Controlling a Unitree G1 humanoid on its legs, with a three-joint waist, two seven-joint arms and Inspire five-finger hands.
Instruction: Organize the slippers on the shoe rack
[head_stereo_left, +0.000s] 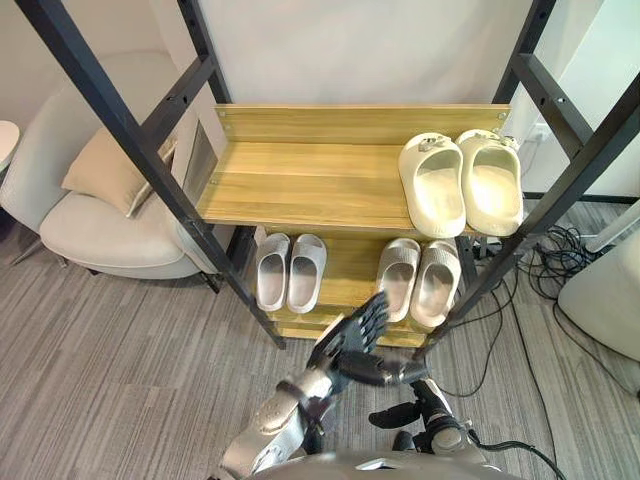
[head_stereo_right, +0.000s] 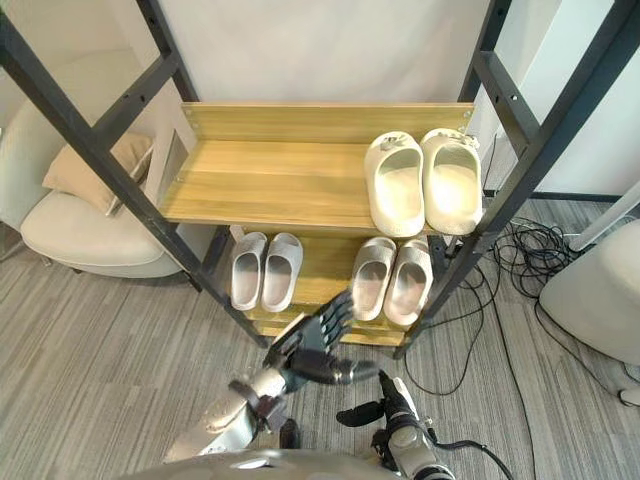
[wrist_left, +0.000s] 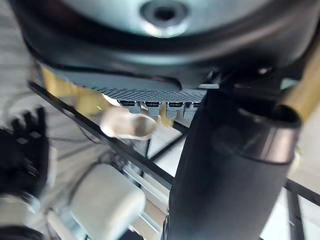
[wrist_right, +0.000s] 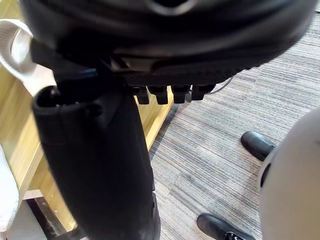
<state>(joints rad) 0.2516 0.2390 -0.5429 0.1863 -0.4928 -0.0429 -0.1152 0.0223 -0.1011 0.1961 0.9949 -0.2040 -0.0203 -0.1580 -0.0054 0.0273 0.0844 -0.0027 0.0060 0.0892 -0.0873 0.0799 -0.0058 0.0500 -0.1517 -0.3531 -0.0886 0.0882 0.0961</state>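
Note:
The wooden shoe rack (head_stereo_left: 300, 180) stands in front of me. A cream pair of slippers (head_stereo_left: 460, 185) sits side by side at the right end of its top shelf. On the lower shelf a pale grey pair (head_stereo_left: 290, 272) lies on the left and a beige pair (head_stereo_left: 418, 280) on the right, toes pointing away from me. My left hand (head_stereo_left: 350, 338) hovers in front of the lower shelf, fingers straight and holding nothing. Low beside it is my right hand (head_stereo_left: 428, 405), also open and empty.
Slanted black frame posts (head_stereo_left: 150, 150) cross in front of the rack on both sides. A light armchair (head_stereo_left: 100, 235) with a cushion (head_stereo_left: 105, 170) stands to the left. Cables (head_stereo_left: 550, 260) and a white object (head_stereo_left: 605, 295) lie on the carpet to the right.

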